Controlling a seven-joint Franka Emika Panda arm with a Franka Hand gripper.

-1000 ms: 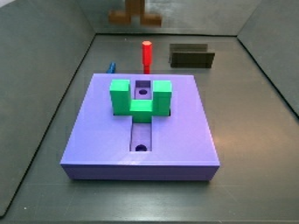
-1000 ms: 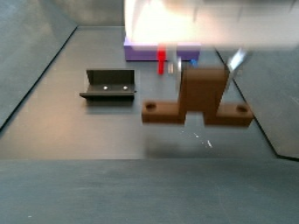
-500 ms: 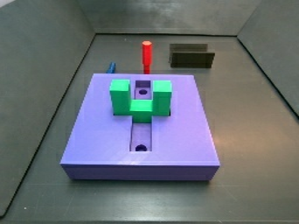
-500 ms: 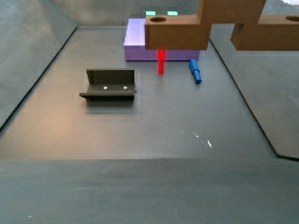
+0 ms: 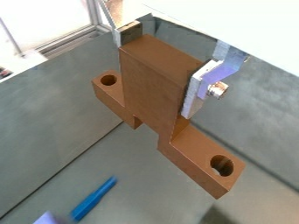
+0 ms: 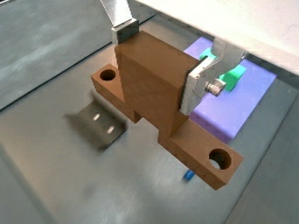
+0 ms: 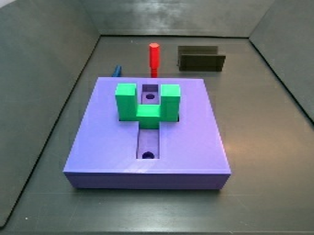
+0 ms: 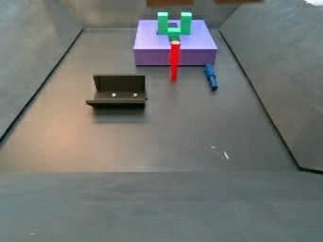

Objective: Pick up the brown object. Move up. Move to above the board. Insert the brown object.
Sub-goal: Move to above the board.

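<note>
In both wrist views my gripper (image 5: 163, 59) (image 6: 163, 60) is shut on the upright post of the brown object (image 5: 152, 83) (image 6: 146, 83). Its flat bar lies crosswise below the fingers, with a round hole at each end. The piece hangs well above the floor. The lavender board (image 6: 239, 109) (image 7: 190, 138) (image 8: 151, 49) lies off to one side of it, carrying the green U-shaped block (image 6: 229, 79) (image 7: 149, 101) (image 8: 175, 23) over its central slot. Neither side view clearly shows the gripper or the brown object.
The fixture (image 6: 100, 127) (image 7: 201, 60) (image 8: 117, 92) stands on the floor away from the board. A red cylinder (image 7: 154, 57) (image 8: 175, 64) is upright beside the board's end, and a blue pen (image 5: 93, 199) (image 8: 212, 76) lies next to it. Sloped grey walls enclose the floor.
The gripper has lifted the brown object from well above the floor up past the top edge of a side view. The board and the other things stayed put.
</note>
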